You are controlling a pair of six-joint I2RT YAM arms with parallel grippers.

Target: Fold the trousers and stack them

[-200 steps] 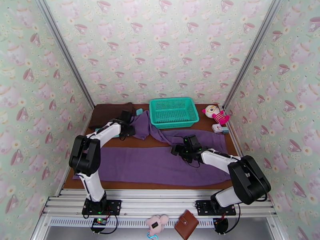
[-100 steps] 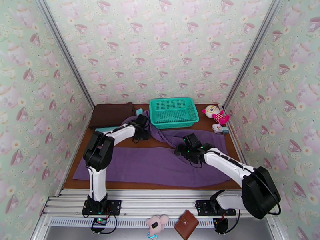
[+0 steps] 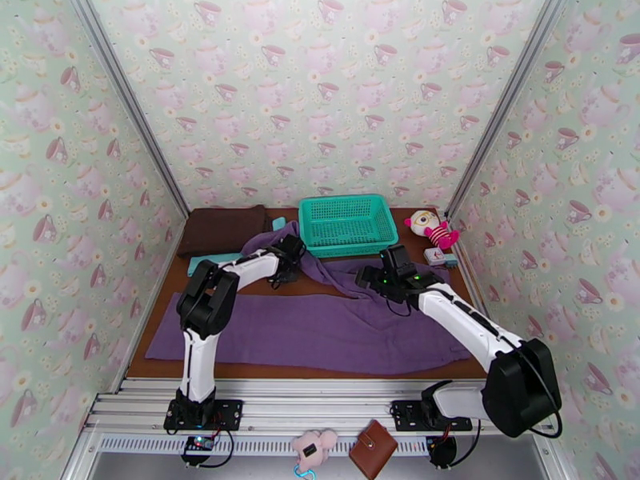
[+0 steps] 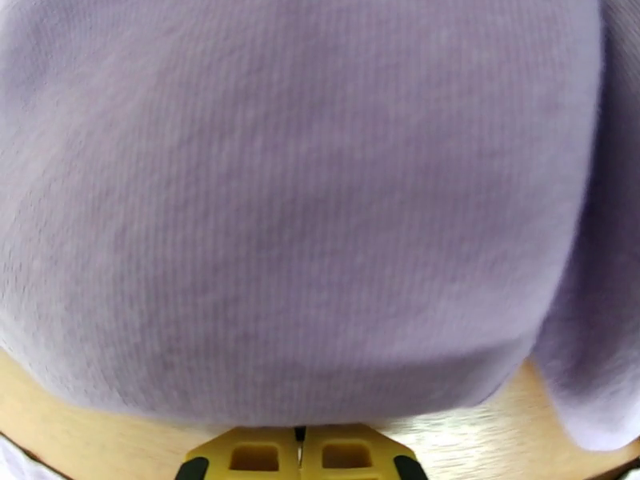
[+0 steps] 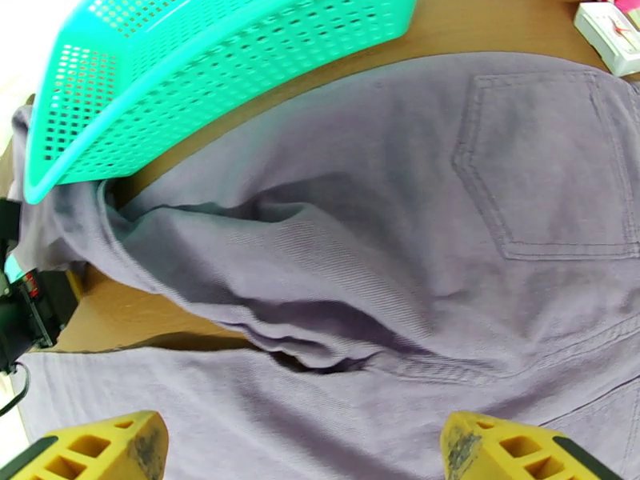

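Pinching left claw (image 4: 300, 438): clenched on a leg of the purple trousers (image 3: 320, 330);
Right claw (image 5: 304, 442): released, hovering over the seat

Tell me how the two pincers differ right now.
The left pincer is shut tight; the right pincer is wide open. The left is close up against a bunched leg of the trousers by the basket, at its left corner; the right faces the flatter seat with its back pocket. Both have yellow fingers and face purple cloth.
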